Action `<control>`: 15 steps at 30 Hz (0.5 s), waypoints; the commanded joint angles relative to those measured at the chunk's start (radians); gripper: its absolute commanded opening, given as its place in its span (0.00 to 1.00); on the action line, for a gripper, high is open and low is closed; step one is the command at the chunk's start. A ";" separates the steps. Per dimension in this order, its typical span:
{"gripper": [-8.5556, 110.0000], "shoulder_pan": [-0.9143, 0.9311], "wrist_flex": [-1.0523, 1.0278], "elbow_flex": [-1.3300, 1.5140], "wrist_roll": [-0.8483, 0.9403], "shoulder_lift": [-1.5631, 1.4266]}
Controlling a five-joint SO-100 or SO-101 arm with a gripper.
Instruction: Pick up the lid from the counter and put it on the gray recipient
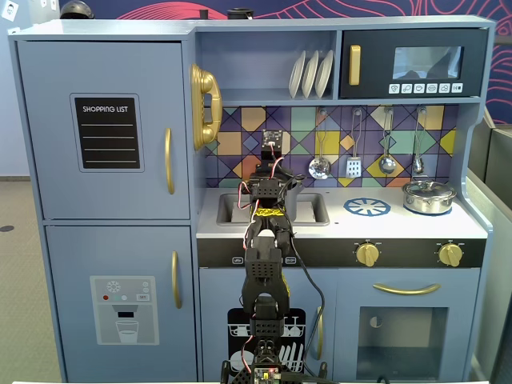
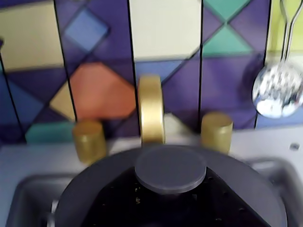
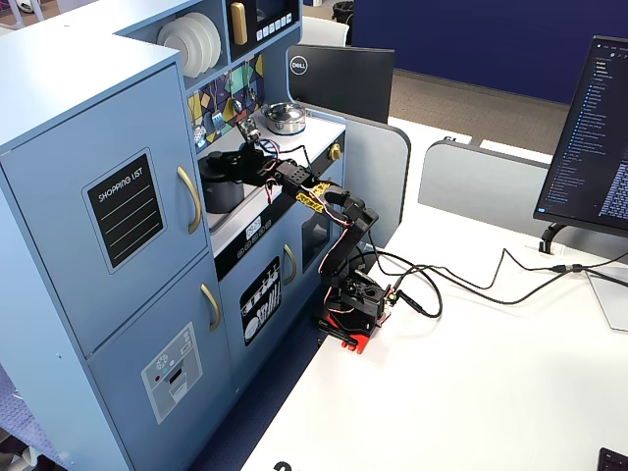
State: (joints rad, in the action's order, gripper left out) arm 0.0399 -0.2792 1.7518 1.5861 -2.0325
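The dark-gray lid (image 2: 102,187) with its round center knob (image 2: 170,168) fills the bottom of the wrist view, close to the camera. My gripper (image 2: 168,201) is shut on it, two black fingers lying across the disc, one on each side of the knob. In a fixed view the lid (image 3: 218,160) sits level over the gray recipient (image 3: 223,191), which stands in the sink recess of the white counter (image 1: 400,226). I cannot tell whether lid and rim touch. In the front fixed view my arm hides most of the pot (image 1: 295,202), with the gripper (image 1: 270,189) above the sink.
A gold faucet (image 2: 151,109) and two gold tap knobs (image 2: 89,139) stand just behind the lid. Utensils hang on the tiled back wall (image 1: 352,164). The shiny steel pot (image 1: 429,196) stands at the counter's right, beside the blue burner print (image 1: 367,207).
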 commanded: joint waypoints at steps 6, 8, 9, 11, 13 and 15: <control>0.07 -0.002 0.051 0.060 -0.002 -0.098; 0.07 0.002 0.049 0.069 0.003 -0.106; 0.07 0.003 0.048 0.069 0.005 -0.107; 0.07 0.005 0.038 0.071 0.009 -0.117; 0.07 0.006 0.026 0.071 0.011 -0.127; 0.07 0.009 0.017 0.075 0.011 -0.135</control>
State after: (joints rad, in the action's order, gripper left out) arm 0.0368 -0.2608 1.8331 1.5800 -2.0985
